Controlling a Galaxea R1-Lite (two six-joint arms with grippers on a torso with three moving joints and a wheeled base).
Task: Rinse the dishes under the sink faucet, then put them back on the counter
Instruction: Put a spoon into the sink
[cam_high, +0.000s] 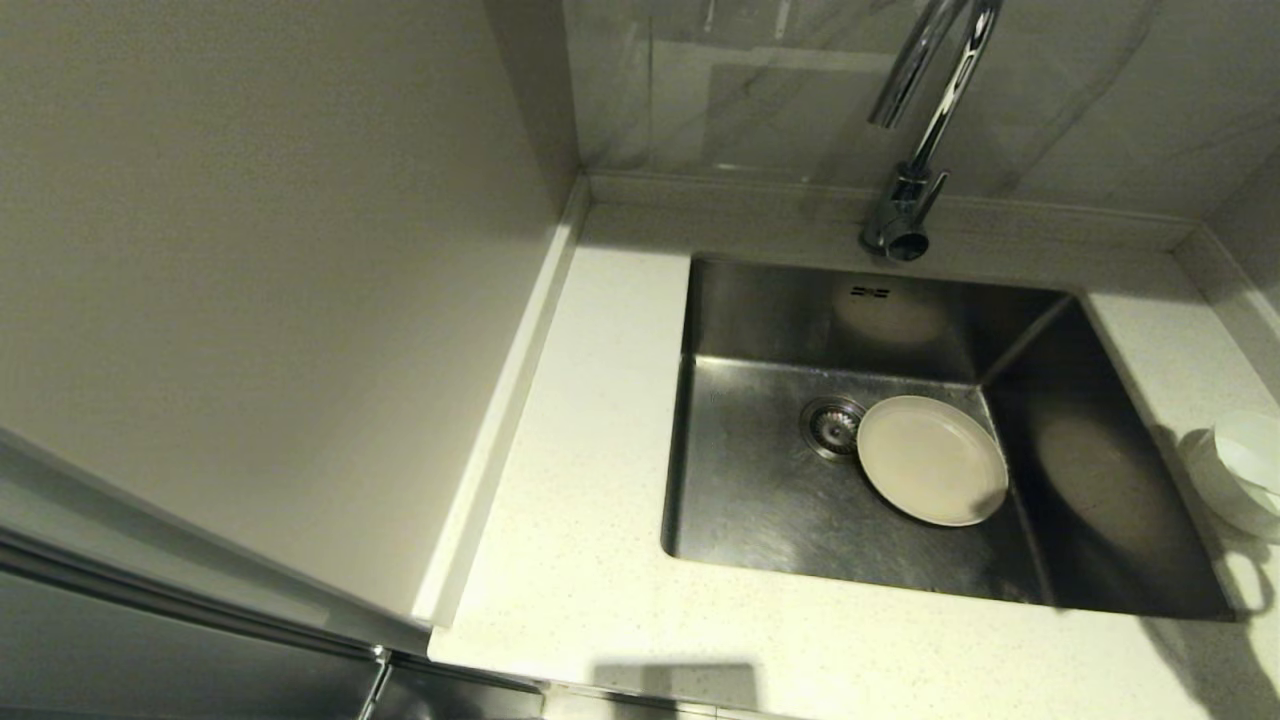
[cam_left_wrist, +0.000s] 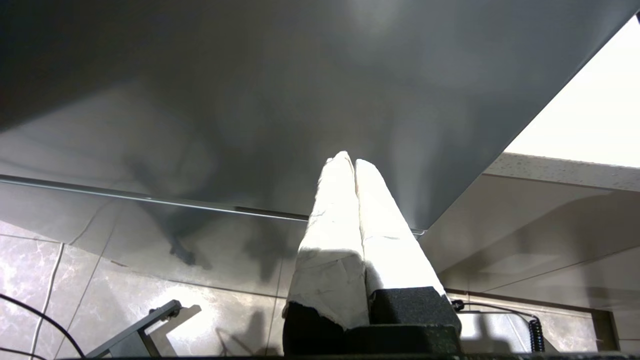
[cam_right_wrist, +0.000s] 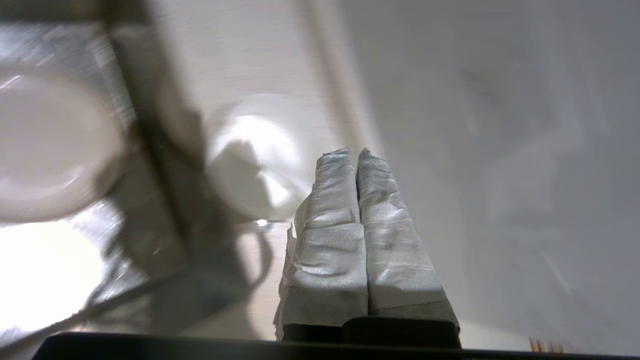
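Plate (cam_high: 932, 458) is lying flat on the floor of the sink (cam_high: 760, 500), its rim just beside the drain strainer (cam_high: 833, 424), and no water is coming from the faucet (cam_high: 925, 110) above the back edge. Neither arm is showing from the head camera. The right gripper (cam_right_wrist: 356, 152) is hanging with its padded fingers pressed together and gripping nothing, looking towards the bowl (cam_right_wrist: 260, 160) on the worktop (cam_right_wrist: 235, 55) and the plate beyond the sink's edge. The left gripper (cam_left_wrist: 350, 161) is sitting low beside a dark cabinet front, closed and empty too.

Judging from this, the step in hand is fetching the plate for rinsing. A flat plate on steel is offering little to grab, so the fingers will be needing to part wide, come down over the rim nearest the right wall, and tilt it up before lifting it under the spout.

Counting: one plate, one bowl (cam_high: 1245, 470) on the worktop (cam_high: 600, 500) at the right, one faucet, one strainer, two overflow slots (cam_high: 870, 292). No spoon is showing that I can make out.
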